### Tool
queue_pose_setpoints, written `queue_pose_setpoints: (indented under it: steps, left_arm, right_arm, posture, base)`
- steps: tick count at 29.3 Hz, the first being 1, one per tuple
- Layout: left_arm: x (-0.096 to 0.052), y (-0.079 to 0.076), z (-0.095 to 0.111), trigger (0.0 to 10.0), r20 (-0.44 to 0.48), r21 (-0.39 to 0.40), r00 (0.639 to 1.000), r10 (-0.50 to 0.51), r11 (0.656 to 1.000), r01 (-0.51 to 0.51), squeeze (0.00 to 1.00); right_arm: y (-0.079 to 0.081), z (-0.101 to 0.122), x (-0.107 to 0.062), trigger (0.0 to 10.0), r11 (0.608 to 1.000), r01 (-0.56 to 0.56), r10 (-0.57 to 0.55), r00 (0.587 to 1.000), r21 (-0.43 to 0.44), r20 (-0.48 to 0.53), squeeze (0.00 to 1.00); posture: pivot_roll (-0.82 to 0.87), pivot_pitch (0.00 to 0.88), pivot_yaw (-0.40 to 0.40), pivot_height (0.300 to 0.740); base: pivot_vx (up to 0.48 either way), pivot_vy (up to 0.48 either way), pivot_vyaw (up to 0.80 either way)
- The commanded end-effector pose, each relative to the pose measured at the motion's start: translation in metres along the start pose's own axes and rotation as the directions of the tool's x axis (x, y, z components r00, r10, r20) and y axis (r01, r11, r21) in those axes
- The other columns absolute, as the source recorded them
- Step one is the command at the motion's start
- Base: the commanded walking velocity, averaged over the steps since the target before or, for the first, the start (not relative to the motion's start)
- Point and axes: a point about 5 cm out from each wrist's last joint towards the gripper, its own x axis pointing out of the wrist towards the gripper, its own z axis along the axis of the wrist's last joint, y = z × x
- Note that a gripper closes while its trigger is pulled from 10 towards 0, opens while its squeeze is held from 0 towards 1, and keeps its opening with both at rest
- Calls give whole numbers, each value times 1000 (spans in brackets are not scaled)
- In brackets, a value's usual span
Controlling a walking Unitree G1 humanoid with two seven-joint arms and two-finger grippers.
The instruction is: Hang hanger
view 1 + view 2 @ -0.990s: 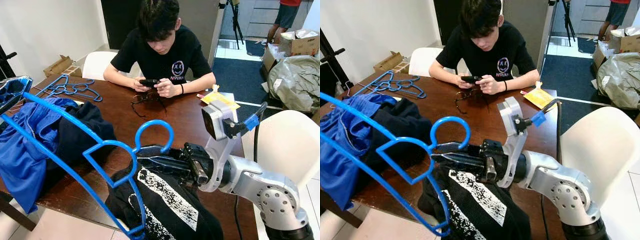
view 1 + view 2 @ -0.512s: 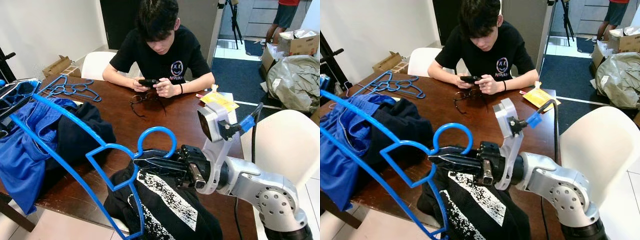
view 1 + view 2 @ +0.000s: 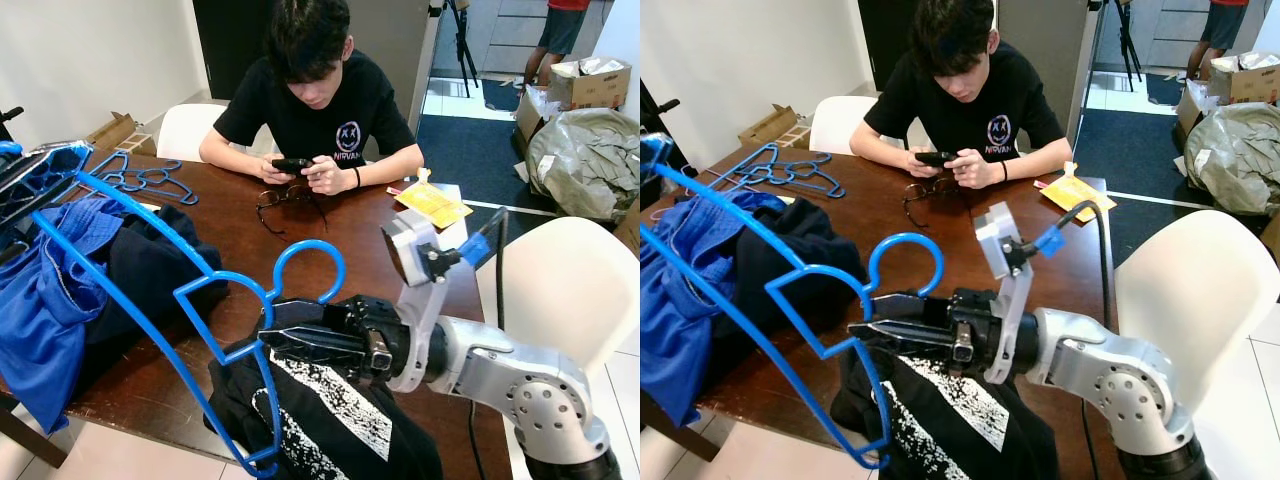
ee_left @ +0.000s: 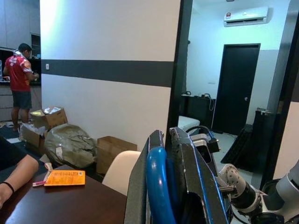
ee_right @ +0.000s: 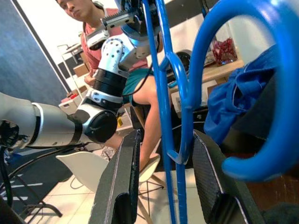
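A big blue hanger (image 3: 150, 265) slants over the brown table (image 3: 360, 235), its hook (image 3: 310, 262) standing up near the middle. At the far left my left gripper (image 3: 45, 172) is shut on the hanger's end, and the blue bar (image 4: 156, 186) sits pinched between its fingers. My right gripper (image 3: 266, 341) is open, just under the hook at the hanger's neck. In the right wrist view the blue wire (image 5: 181, 140) runs between the two black fingers (image 5: 119, 186) without touching them. Below the right gripper lies a black T-shirt (image 3: 330, 425) with a white print.
A person (image 3: 310, 100) sits across the table using a phone, with glasses (image 3: 285, 195) in front. Blue and dark clothes (image 3: 70, 290) are heaped at the left, with spare blue hangers (image 3: 150, 178) behind. A yellow packet (image 3: 432, 203) and a white chair (image 3: 560, 290) are on the right.
My right gripper has barely moved at the hanger's neck under the hook. The left gripper has moved its end of the hanger a little, at the same height.
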Motion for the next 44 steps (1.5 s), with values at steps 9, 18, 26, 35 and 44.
queue_pose_setpoints:
  steps: [9, 18, 26, 35, 44]
  left_arm:
    - [6, 0, 11, 0, 67, 71, 998, 8, 997, -13, 0]
    - [13, -1, 8, 0, 79, 68, 997, -12, 998, 7, 0]
    - [17, -2, 6, 0, 96, 66, 995, -20, 998, 14, 0]
    - [19, -3, 6, 0, 106, 75, 994, -14, 997, 6, 0]
    - [19, -1, 7, 0, 126, 81, 992, -5, 997, -5, 0]
  right_arm:
    - [-12, -4, 1, 10000, 995, 83, -85, 995, 54, 44, 0]
    - [-18, 7, 13, 10000, 990, 130, -138, 977, 58, 164, 0]
    - [-15, 18, 16, 10000, 995, 82, -95, 950, 57, 296, 0]
    - [7, 25, 21, 0, 996, -88, 78, 926, 11, 370, 0]
    - [17, 21, 22, 0, 985, -174, 170, 928, -18, 332, 0]
  posture:
    - [88, 0, 50, 740]
    - [89, 0, 52, 740]
    - [91, 1, 50, 740]
    - [94, 0, 48, 740]
    - [90, 0, 49, 740]
  base:
    - [0, 0, 0]
    - [0, 0, 0]
    - [0, 0, 0]
    - [0, 0, 0]
    - [0, 0, 0]
